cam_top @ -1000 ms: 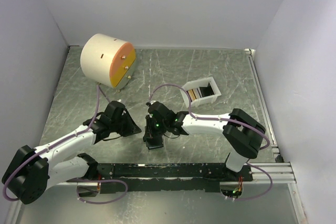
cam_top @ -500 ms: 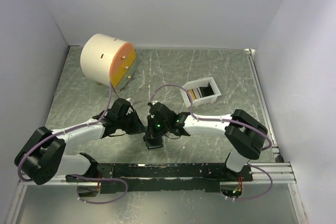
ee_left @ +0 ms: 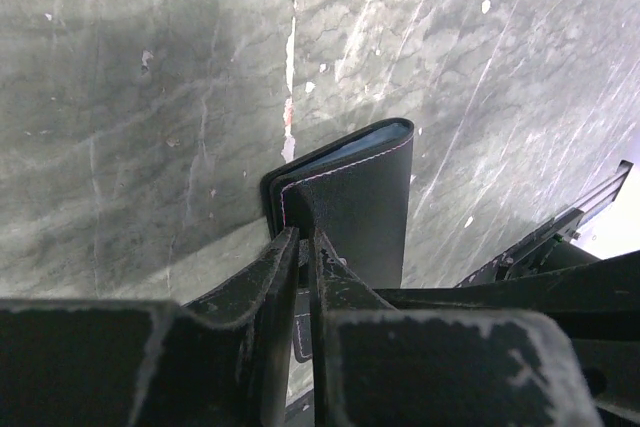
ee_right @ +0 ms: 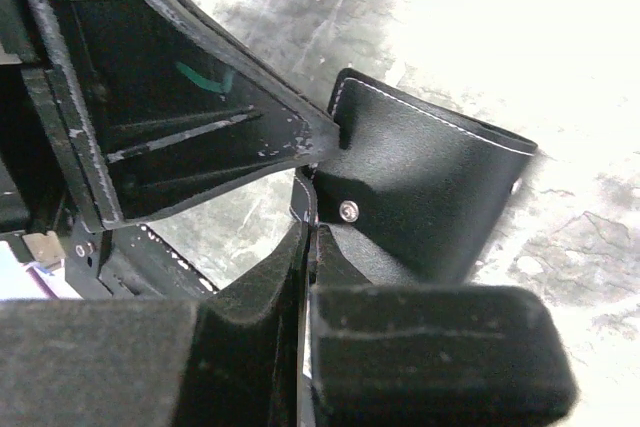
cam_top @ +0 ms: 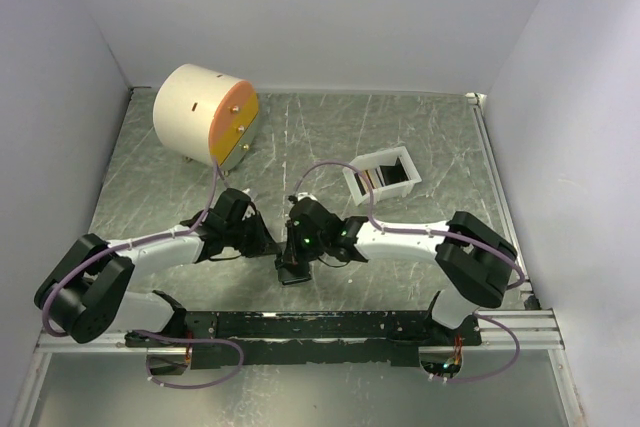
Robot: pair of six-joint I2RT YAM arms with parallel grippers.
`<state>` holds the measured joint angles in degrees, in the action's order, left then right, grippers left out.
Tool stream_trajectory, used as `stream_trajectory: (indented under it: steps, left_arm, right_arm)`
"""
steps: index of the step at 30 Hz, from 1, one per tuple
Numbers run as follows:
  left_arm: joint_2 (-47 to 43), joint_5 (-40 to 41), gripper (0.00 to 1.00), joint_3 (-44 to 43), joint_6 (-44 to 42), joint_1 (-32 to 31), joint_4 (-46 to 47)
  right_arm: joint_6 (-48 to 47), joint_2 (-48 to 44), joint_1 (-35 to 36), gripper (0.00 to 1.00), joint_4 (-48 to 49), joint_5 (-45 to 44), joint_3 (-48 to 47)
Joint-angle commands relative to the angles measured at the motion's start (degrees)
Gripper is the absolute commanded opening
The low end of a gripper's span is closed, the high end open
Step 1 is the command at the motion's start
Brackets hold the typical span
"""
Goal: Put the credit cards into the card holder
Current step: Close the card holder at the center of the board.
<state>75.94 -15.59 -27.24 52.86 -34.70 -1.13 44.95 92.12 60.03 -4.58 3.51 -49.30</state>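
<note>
Just now the small black stitched-leather card holder sits half-folded between the two arms, low over the grey marbled table. The left gripper pinches its folded edge from one side and the right gripper is clamped on its studded flap from the other. The thin credit cards stand in the white open-topped tray farther back, nearer the right arm, so that hand looks best placed to let go and fetch them.

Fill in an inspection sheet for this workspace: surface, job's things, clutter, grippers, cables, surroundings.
surface: table, grey, streaked and scratched.
job's things: holder, black, held between both arms near the front; cards in the tray, count cannot be told; none seen in the holder.
clutter: cream cylinder with an orange face, far left corner.
grippers: left gripper and right gripper, each shut on an edge of the holder.
cables: purple cable looping along each arm, away from the holder.
surroundings: white walls on three sides; black rail at the near edge.
</note>
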Motion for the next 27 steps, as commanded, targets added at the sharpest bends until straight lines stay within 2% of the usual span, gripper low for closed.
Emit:
stream_trajectory:
  steps: [1,12,20,22,27]
  left_arm:
    - [-0.3,0.8,0.2,1.0,-0.6,0.3,1.3]
    - [-2.4,-0.2,0.21,0.9,-0.6,0.3,-0.6]
    - [-9.5,-0.8,0.3,-1.0,0.3,0.4,-6.1]
    - [-10.0,-2.9,0.32,-0.5,0.6,0.3,-5.1]
    - [-9.1,-5.7,0.23,1.3,2.0,-0.2,-1.8]
  right_arm:
    - [1.6,-2.1,-0.4,0.0,0.4,-2.4,1.9]
    - [1.5,-0.8,-1.2,0.0,1.0,-3.0,1.5]
    - [1.8,0.1,-1.9,0.0,0.9,-2.5,2.1]
    - [1.9,0.7,-2.1,0.0,0.8,-2.1,2.1]
    - [2.5,1.0,-2.4,0.0,2.3,-2.0,3.3]
